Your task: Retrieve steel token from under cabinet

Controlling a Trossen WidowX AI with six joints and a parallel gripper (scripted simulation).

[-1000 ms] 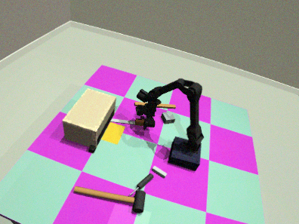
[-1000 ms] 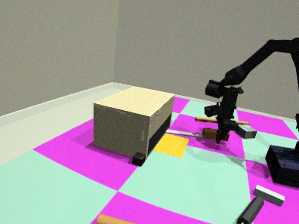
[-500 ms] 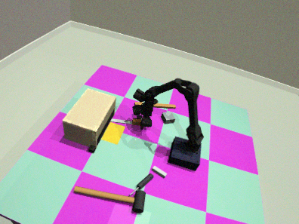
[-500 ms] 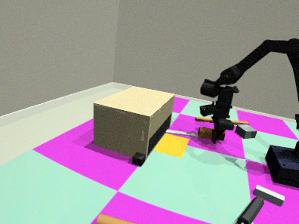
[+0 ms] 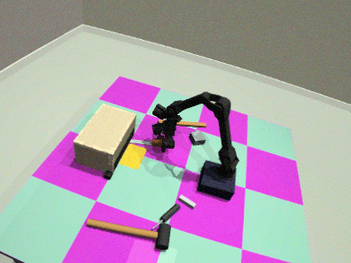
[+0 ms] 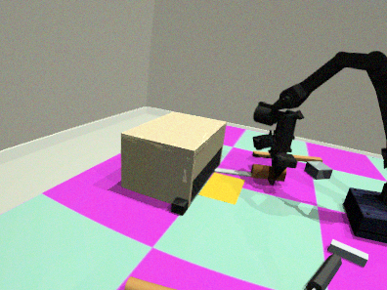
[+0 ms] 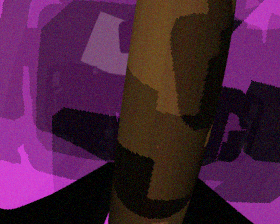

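The cream cabinet (image 5: pixel 104 125) (image 6: pixel 173 130) stands at the left, with a dark slotted strip low on its front. The yellow marked area (image 5: pixel 133 157) (image 6: pixel 222 188) lies just in front of it. My gripper (image 5: pixel 165 144) (image 6: pixel 275 174) (image 7: pixel 150 177) is shut on the brown handle (image 5: pixel 157 143) (image 6: pixel 259 171) (image 7: pixel 165 100) of a tool, low over the table. The tool's thin pale blade (image 5: pixel 142 143) (image 6: pixel 235 173) points at the cabinet front, beside the marked area's far edge. Whether its tip is under the cabinet is not clear. I cannot see the steel token.
A wooden bar (image 5: pixel 192 124) (image 6: pixel 310 158) and a grey block (image 5: pixel 198 138) (image 6: pixel 319 170) lie behind and beside the gripper. A small black block (image 5: pixel 107 174) (image 6: pixel 179 205) sits at the cabinet's near corner. A white block (image 5: pixel 187 201) (image 6: pixel 348 253), a screwdriver (image 5: pixel 170 212) and a mallet (image 5: pixel 163 236) lie nearer the camera.
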